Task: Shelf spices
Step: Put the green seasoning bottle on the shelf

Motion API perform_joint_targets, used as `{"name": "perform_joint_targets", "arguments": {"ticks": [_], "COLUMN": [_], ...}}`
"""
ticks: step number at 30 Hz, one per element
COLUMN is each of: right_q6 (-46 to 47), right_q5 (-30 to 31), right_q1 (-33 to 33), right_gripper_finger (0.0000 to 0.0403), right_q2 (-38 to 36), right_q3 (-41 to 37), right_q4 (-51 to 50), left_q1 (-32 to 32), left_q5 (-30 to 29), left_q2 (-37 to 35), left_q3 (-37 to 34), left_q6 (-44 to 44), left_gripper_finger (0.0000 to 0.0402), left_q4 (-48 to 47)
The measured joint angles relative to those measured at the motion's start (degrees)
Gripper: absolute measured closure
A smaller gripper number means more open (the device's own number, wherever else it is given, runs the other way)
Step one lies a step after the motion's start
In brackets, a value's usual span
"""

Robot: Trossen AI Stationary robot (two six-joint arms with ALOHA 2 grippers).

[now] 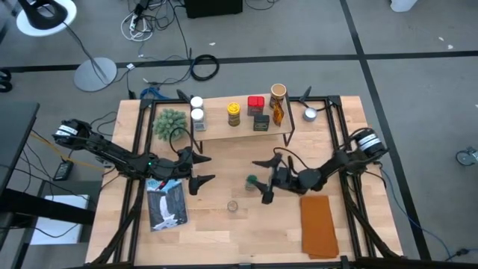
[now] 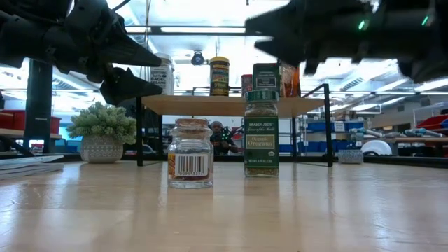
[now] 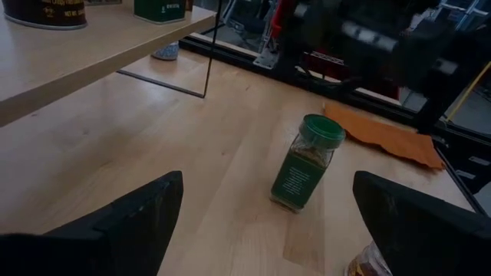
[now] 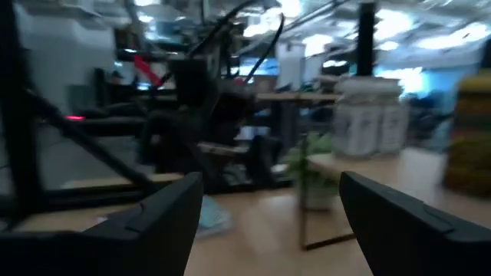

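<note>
Green-lidded jar [image 3: 306,163] stands free beyond spread left gripper [image 3: 268,222] fingers; right gripper [image 1: 263,176] released.

A green-lidded jar [image 2: 261,133] and a clear jar [image 2: 190,152] stand upright on the table before the jar-laden shelf [image 2: 231,105].

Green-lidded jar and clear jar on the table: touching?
Apart. The low view shows bare tabletop between the green-lidded jar and the clear jar; the high view also shows them separated.
</note>
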Motion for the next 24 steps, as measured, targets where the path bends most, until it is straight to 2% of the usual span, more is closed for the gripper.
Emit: {"name": "perform_joint_targets", "arguments": {"ticks": [2, 5, 7, 11, 17, 24], "right_q6": [-3.16, -2.76, 2.56, 19.54, 33.81, 49.55], "right_q5": [4.92, 12.10, 15.20, 15.47, 8.65, -7.68], "right_q1": [2.00, 5.35, 7.37, 9.97, 12.34, 10.79], "right_gripper_finger": [0.0097, 0.0099, 0.0108, 0.0141, 0.0208, 0.0267], "right_q2": [-3.31, -9.40, -13.56, -21.73, -28.93, -28.67], "right_q3": [-0.17, -0.13, 0.03, 0.74, 4.92, 13.48], "right_q4": [-3.39, -14.34, -24.26, -44.67, -76.42, -106.87], "left_q1": [0.01, 0.01, 0.01, 0.02, 0.02, 0.02], "left_q5": [0.00, 0.00, 0.00, 0.00, 0.00, 0.00], "left_q2": [0.00, 0.00, 0.00, 0.00, 0.00, 0.00], "left_q3": [0.00, 0.00, 0.00, 0.00, 0.00, 0.00], "left_q6": [0.00, 0.00, -0.10, -0.26, -1.41, -1.46], "left_gripper_finger": [0.0015, 0.0015, 0.0015, 0.0015, 0.0015, 0.0015], "left_q4": [-0.01, -0.07, -0.09, -0.09, -0.07, -0.07]}}
